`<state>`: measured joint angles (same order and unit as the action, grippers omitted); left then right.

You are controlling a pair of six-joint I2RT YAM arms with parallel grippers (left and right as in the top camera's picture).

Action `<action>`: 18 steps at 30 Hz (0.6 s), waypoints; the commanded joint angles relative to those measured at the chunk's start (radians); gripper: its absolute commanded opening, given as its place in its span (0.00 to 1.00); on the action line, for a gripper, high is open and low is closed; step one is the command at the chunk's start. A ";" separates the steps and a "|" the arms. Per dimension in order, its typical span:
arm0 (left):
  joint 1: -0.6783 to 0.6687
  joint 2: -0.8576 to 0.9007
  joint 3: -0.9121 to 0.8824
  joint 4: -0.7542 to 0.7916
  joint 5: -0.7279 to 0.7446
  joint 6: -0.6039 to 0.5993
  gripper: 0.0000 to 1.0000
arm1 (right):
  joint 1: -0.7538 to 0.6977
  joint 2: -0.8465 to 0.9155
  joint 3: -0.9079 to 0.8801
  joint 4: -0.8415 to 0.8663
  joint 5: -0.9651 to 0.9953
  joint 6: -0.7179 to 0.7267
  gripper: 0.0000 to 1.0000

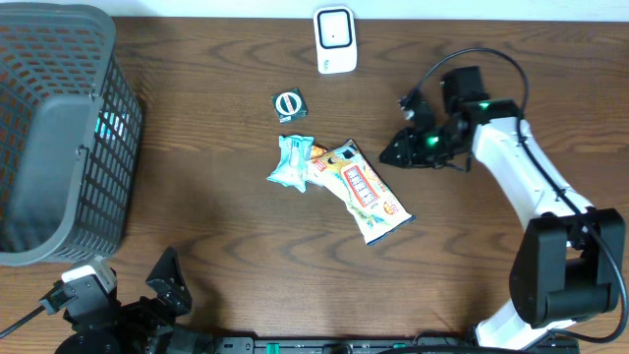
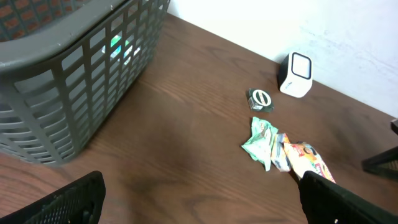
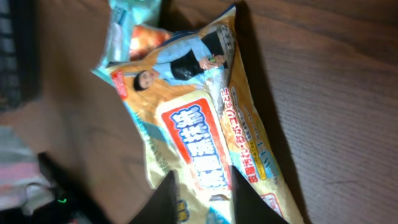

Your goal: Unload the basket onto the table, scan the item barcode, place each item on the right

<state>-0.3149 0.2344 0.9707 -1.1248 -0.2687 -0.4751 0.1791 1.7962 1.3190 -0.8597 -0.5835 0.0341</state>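
Note:
A yellow snack packet [image 1: 360, 186] with red print lies flat on the wooden table, beside a teal packet [image 1: 292, 160]. The same yellow snack packet [image 3: 193, 124] fills the right wrist view. My right gripper [image 1: 391, 152] hovers just right of the packet's top end, and its jaws [image 3: 202, 202] stand a little apart with nothing gripped between them. The white barcode scanner [image 1: 335, 40] stands at the table's back edge. My left gripper [image 2: 205, 211] is high at the front left, wide open and holding nothing.
A small dark green round-labelled item [image 1: 289, 103] lies between the scanner and the packets. A large grey mesh basket [image 1: 59, 138] fills the left side, with something teal showing through its wall. Bare wood lies between basket and packets.

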 commanded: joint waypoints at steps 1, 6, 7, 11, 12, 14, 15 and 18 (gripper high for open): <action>0.004 -0.002 -0.005 0.001 -0.017 -0.010 0.98 | 0.093 -0.045 0.001 -0.005 0.190 -0.016 0.37; 0.004 -0.002 -0.005 0.001 -0.017 -0.010 0.98 | 0.257 -0.087 0.005 0.005 0.450 0.001 0.99; 0.004 -0.002 -0.005 0.001 -0.017 -0.010 0.98 | 0.299 -0.091 0.005 0.005 0.517 0.010 0.99; 0.004 -0.002 -0.005 0.001 -0.017 -0.010 0.98 | 0.431 -0.094 0.004 0.000 0.766 0.063 0.99; 0.004 -0.002 -0.005 0.001 -0.017 -0.010 0.98 | 0.464 -0.092 0.004 -0.002 0.824 0.084 0.99; 0.004 -0.002 -0.005 0.001 -0.017 -0.010 0.98 | 0.522 -0.089 0.002 -0.002 0.911 0.118 0.99; 0.004 -0.002 -0.005 0.001 -0.017 -0.010 0.98 | 0.555 -0.085 -0.001 -0.002 0.966 0.151 0.99; 0.004 -0.002 -0.005 0.001 -0.017 -0.010 0.98 | 0.615 -0.064 -0.019 0.008 1.046 0.224 0.99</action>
<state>-0.3149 0.2344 0.9707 -1.1248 -0.2687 -0.4751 0.7498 1.7206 1.3182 -0.8558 0.2615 0.1535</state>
